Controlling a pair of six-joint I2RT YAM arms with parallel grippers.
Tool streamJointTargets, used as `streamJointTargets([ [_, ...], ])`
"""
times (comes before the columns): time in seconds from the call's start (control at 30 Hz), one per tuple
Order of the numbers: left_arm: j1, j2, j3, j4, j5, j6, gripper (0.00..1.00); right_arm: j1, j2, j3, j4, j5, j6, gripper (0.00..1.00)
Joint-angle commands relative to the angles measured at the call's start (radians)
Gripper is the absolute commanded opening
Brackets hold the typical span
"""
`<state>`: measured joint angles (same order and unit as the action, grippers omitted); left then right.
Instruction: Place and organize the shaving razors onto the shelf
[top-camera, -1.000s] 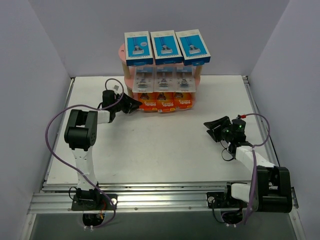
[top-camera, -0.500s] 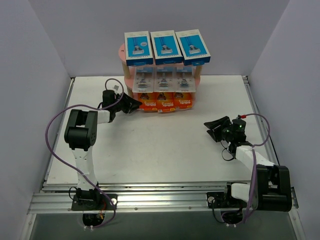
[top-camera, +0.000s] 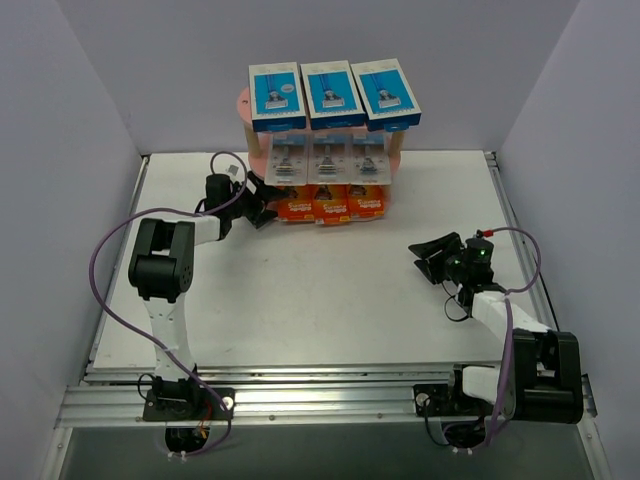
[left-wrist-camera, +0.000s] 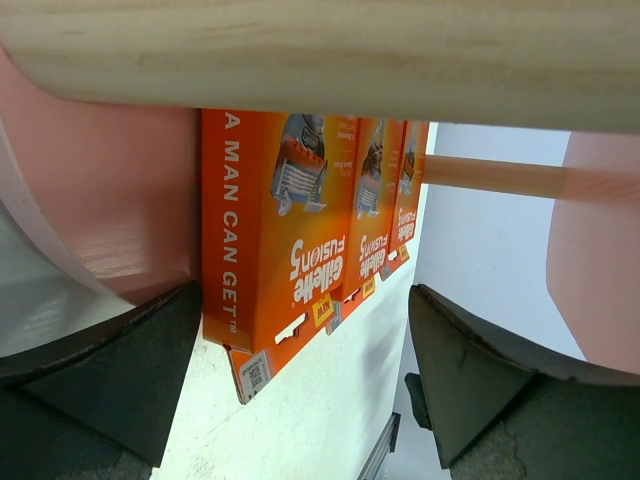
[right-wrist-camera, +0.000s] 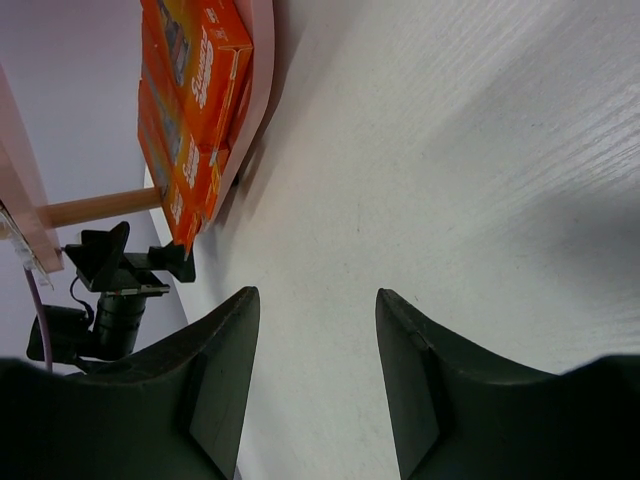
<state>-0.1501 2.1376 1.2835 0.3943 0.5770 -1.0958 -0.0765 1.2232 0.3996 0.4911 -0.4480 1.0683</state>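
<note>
**Shaving razors (top-camera: 326, 160): nine packs, all on the shelf, three per tier**

- Right hand (right-wrist-camera: 315, 300): at 4 o'clock above the table (top-camera: 320, 300). Fingers are partly spread and hold nothing, with bare surface between them.
- Left hand (left-wrist-camera: 302, 300): at 10 o'clock, fingers wide apart to either side of the end orange card, not clamping it.
- Shelf (top-camera: 243, 100): at 12 o'clock, pink boards with a pale wooden post (left-wrist-camera: 300, 50).
- Bottom tier: three orange cards (top-camera: 330, 207), side by side at the front edge.
- Middle tier: three grey blister packs (top-camera: 290, 158).
- Top tier: three blue-and-white boxes (top-camera: 332, 92), faces forward.
- Handling, judged: the packs are light, and the card and boxes are stiff. The glossy print is probably slippery, and the blister shells likely dent. Pinch a pack gently across its two narrow side edges, because standing packs tip easily.
</note>
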Motion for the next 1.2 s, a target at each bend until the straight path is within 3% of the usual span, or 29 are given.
streamJointTargets([
  [0.0, -0.002, -0.004, -0.007, -0.103, -0.040, 0.042, 0.94, -0.011, -0.019, -0.002, 0.024, -0.023, -0.018, 0.46],
  [0.77, 0.003, -0.102, -0.075, -0.169, -0.045, 0.057, 0.94, -0.034, -0.129, -0.041, -0.045, -0.040, -0.025, 0.46],
  [1.17, 0.018, -0.235, -0.199, -0.115, -0.019, 0.063, 0.94, -0.035, -0.229, -0.041, -0.134, -0.043, -0.041, 0.46],
])
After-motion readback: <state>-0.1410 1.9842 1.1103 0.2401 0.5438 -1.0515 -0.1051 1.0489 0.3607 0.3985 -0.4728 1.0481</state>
